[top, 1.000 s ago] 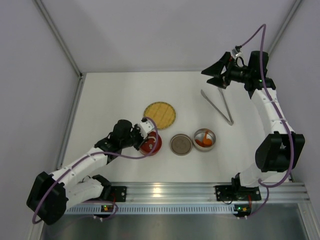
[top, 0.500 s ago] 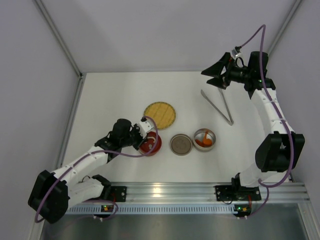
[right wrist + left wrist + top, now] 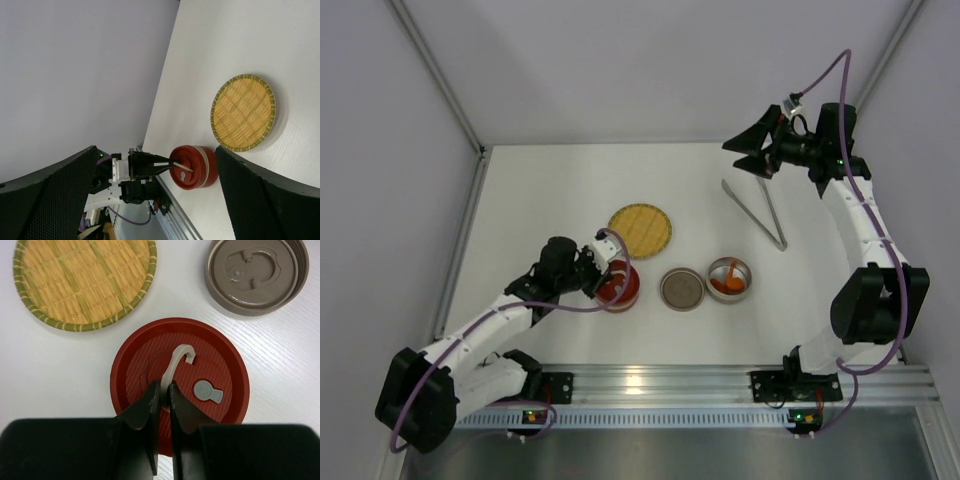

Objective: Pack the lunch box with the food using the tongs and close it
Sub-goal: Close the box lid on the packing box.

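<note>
My left gripper [image 3: 162, 386] is shut on the pale curved handle [image 3: 179, 357] of a red round lid [image 3: 215, 365]. From the right wrist the red lid [image 3: 186, 172] shows as the top of a red round box part with a pale band. The food [image 3: 723, 285], small orange pieces, lies in an open silver tin [image 3: 746, 270] of the lunch box. The tongs [image 3: 756, 212] lie flat on the table in a narrow V. High above their far end, my right gripper [image 3: 752, 150] hangs open and holds nothing.
A round yellow woven plate [image 3: 640, 230] lies behind the red lid. A grey-brown round tin [image 3: 682, 289] sits between the red lid and the food tin. Grey walls close the table on three sides.
My left gripper has drawn back a little to the left, still on the handle, and the red lid shifted slightly with it. The right arm has not moved.
</note>
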Available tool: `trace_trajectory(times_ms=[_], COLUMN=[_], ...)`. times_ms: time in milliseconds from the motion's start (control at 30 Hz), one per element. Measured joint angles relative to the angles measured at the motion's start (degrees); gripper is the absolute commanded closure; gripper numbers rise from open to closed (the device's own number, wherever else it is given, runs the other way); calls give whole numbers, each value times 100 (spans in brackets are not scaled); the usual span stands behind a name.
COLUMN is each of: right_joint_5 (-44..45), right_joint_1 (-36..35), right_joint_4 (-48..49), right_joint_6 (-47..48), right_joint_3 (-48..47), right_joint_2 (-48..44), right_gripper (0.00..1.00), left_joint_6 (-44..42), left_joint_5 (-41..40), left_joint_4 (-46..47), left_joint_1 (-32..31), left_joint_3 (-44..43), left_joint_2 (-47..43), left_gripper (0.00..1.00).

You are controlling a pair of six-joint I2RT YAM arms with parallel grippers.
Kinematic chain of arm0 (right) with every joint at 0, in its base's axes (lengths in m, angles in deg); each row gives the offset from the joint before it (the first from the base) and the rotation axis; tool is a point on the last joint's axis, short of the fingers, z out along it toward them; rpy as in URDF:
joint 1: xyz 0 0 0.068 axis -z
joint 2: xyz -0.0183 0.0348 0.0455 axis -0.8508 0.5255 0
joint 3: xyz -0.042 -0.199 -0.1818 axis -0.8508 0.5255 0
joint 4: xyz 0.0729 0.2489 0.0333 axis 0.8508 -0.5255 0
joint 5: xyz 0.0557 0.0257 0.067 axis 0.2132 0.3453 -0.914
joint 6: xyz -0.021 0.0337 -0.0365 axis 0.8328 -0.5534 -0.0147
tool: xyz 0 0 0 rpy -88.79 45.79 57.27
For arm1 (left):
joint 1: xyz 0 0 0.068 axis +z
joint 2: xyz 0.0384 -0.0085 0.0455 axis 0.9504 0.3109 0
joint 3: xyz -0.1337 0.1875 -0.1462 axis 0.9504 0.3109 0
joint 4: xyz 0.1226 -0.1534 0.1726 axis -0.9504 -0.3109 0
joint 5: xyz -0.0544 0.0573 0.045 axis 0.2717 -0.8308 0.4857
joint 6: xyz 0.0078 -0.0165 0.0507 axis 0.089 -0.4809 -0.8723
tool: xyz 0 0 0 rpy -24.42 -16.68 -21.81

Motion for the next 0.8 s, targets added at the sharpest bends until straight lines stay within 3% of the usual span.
trace_trajectory(times_ms=[300, 800], right_joint_5=[0, 0], right_joint_1=[0, 0], right_joint_4=[-4, -4], right_joint_6=[4, 31], right_joint_3=[0, 0], right_joint_2=[0, 2], right_gripper=[1, 1], left_joint_6=[-13, -144], left_joint_5=[-363, -310], left_joint_4=[9, 127], left_joint_1=[11, 26], left_joint_3=[192, 382], left_joint_2=[-739, -483], left_gripper=[100, 100])
